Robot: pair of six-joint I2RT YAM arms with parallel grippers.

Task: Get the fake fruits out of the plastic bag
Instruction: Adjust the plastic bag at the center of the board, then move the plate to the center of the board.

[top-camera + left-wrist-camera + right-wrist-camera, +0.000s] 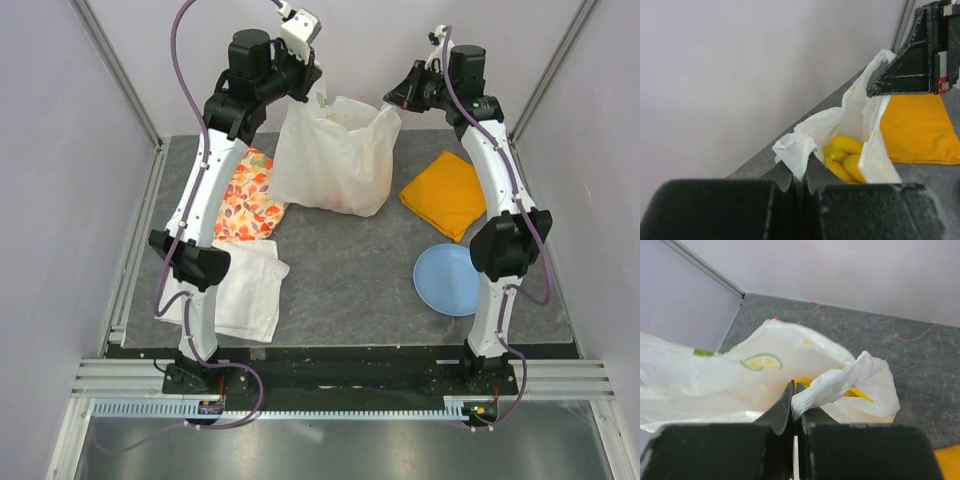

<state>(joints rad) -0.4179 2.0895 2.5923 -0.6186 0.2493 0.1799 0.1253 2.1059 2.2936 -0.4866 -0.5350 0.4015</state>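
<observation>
At the far middle of the table [350, 280]: the plastic bag [335, 160] is held upright, its base resting on the grey top and its mouth pulled open towards the ceiling.
Bag, look: thin, white and half see-through, creased all over; both handles are twisted into narrow bunches where they are gripped.
Bag, contents: yellow bananas [845, 152] are seen lying inside through the open mouth. A reddish patch is seen through the lower wall from above, but which fruit it is cannot be told.
Bag, marking: a lemon-slice shape with a green rim [762, 361] is seen on or through one wall; which of the two cannot be told.
Left gripper [799, 182]: closed tight on one bunched handle, the white plastic pinched between the fingers with no gap left.
Right gripper [794, 410]: clamped in the same way on the other handle, at the opposite side of the mouth.
Left arm [215, 150]: stretched forward and raised high, its wrist bent inward above the bag's left edge.
Right arm [490, 150]: raised likewise, its wrist turned inward to the bag's right edge.
Around the bag: a flowered cloth [247, 195] just left of it, an orange cloth [447, 192] to the right, a white cloth [240, 290] nearer on the left, and a blue plate [452, 280] nearer on the right, all lying flat.
</observation>
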